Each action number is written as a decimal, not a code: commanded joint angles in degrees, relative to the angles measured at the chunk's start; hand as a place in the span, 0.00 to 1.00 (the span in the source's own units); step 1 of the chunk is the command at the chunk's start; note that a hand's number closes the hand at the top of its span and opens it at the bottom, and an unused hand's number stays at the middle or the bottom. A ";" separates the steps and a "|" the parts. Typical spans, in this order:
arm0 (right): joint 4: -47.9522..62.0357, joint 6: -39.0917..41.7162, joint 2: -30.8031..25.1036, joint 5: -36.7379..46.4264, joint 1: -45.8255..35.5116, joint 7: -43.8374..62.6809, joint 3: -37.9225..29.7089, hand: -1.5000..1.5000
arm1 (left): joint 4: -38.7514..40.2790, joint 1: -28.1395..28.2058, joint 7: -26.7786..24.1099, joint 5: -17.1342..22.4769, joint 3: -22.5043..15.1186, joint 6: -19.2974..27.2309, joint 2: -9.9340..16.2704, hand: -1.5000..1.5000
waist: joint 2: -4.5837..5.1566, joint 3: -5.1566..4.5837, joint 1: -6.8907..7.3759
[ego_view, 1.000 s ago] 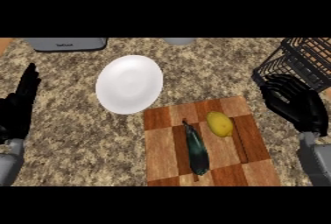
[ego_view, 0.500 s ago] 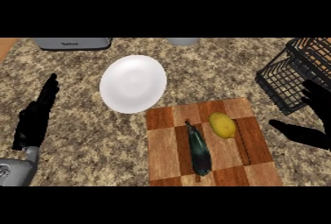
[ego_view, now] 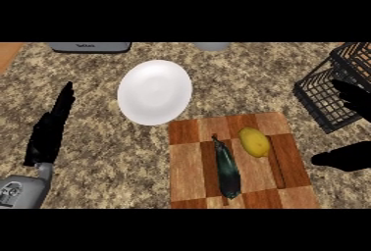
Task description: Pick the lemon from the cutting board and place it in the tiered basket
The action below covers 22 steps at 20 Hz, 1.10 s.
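- Standing edge-on at the view's left, the left hand (ego_view: 49, 131) holds its fingers straight and pressed together, pointing up the granite counter (ego_view: 94, 162); its grey forearm (ego_view: 22, 191) enters from the lower left corner, and the hand touches nothing.
- Near the counter's far edge, a grey appliance (ego_view: 90, 46) sits at upper left, partly cut off by the frame.
- Right of the left hand, a white plate (ego_view: 154, 91) rests on the counter, its lower rim just beside the board's top left corner.
- A grey round object (ego_view: 211, 46) shows at the top centre, mostly out of frame.
- A checkered wooden board (ego_view: 190, 171) lies at lower centre, carrying two items.
- A dark eggplant (ego_view: 226, 169) lies lengthwise down the board's middle.
- The lemon (ego_view: 255, 141) sits on the board's upper right part, just beside the eggplant's stem end and apart from both hands.
- A black wire basket (ego_view: 330, 95) stands at upper right, well apart from the lemon.
- At the right edge, the right hand (ego_view: 348, 156) is spread wide, thumb low beside the board and fingers high in front of the basket, gripping nothing.
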 commanded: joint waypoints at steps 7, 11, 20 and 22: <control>9.91 5.02 9.19 3.32 -15.63 16.70 7.93 0.00 | -1.51 -0.59 2.78 -1.23 1.63 -2.36 -0.14 0.50 | 0.19 0.15 0.55; 13.13 5.67 12.72 3.08 -19.60 21.98 10.36 0.00 | -3.42 1.24 1.54 -2.58 1.26 -1.32 -1.39 0.50 | 0.13 0.13 0.84; 11.37 7.15 14.97 6.05 -16.55 24.80 12.88 0.00 | -1.54 1.64 0.75 -1.25 5.05 -5.60 -0.63 0.50 | -0.08 0.15 -0.27; 13.65 10.10 14.44 5.85 -17.47 23.16 12.37 0.00 | 3.44 -1.08 -1.13 -4.97 3.50 -1.88 -4.55 0.50 | 0.07 0.13 -0.53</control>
